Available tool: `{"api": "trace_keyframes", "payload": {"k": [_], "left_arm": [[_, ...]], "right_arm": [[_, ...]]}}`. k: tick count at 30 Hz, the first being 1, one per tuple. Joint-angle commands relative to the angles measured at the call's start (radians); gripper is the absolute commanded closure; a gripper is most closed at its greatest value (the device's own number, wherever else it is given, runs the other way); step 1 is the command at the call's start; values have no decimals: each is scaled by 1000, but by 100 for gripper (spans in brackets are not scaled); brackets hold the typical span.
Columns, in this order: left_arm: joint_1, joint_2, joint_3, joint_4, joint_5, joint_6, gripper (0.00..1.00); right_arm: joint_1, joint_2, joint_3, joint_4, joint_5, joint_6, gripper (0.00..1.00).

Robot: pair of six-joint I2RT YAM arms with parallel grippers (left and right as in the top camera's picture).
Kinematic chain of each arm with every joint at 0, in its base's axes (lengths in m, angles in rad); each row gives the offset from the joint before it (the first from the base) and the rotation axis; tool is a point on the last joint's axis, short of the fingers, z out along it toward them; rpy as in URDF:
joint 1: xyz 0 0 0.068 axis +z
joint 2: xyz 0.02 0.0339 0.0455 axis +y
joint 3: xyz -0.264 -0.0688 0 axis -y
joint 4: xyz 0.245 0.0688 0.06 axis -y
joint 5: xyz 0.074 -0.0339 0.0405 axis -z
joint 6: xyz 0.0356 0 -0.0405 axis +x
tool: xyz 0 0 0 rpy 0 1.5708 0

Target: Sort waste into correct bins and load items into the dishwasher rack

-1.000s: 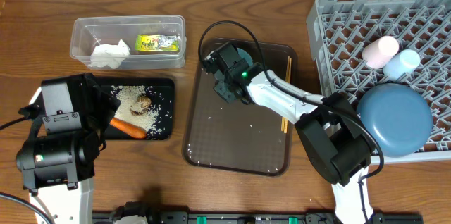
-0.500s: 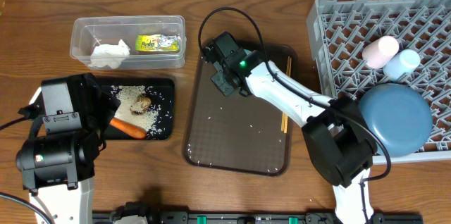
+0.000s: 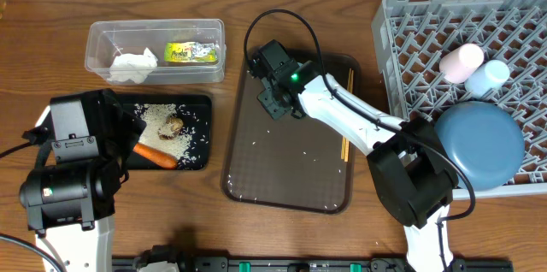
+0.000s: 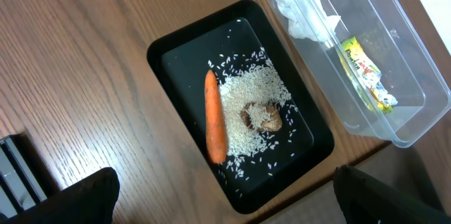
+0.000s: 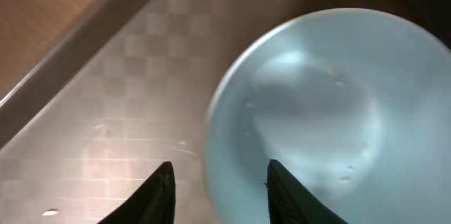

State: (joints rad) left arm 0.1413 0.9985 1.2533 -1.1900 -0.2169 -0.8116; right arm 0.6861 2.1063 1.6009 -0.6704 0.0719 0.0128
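My right gripper [image 3: 272,101] hangs low over the top left of the brown serving tray [image 3: 291,169]. Its jaws stand open astride the rim of the small pale-blue bowl [image 5: 310,104], one finger outside and one inside. The arm hides the bowl from overhead. My left gripper [image 4: 225,210] stays open above the black tray [image 3: 201,105], which holds the carrot [image 4: 215,117], brown lump [image 4: 262,117] and rice [image 3: 158,118]. The clear tub [image 3: 94,41] holds the wrapper [image 3: 191,52] and tissue [image 3: 132,65]. In the rack [image 3: 427,32] are the blue plate [image 3: 479,144] and two cups [image 3: 461,61].
Wooden chopsticks [image 3: 348,109] lie along the right side of the serving tray, with stray rice grains scattered on its floor. The right arm's cable loops above the tray's top edge. The rack fills the far right of the table.
The right gripper shifted slightly up and left over the bowl, covering it from overhead. Its jaws closed and have come apart again. The left arm has not moved.
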Motion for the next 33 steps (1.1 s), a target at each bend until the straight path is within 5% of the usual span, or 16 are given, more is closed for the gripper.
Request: {"api": "trace_keyframes", "payload": {"k": [1,8,18,33], "left_arm": [[4,0,3,-3,-19,-2,2],[4,0,3,-3,-19,-2,2],[4,0,3,-3,-19,-2,2],[4,0,3,-3,-19,-2,2]], "right_arm": [[11,-29,14,-3,48,8,64],[11,19,-1,0,42,8,76],[16,43,-3,-18,13,-26,72],[20,94,-6,-59,-24,-48,77]]}}
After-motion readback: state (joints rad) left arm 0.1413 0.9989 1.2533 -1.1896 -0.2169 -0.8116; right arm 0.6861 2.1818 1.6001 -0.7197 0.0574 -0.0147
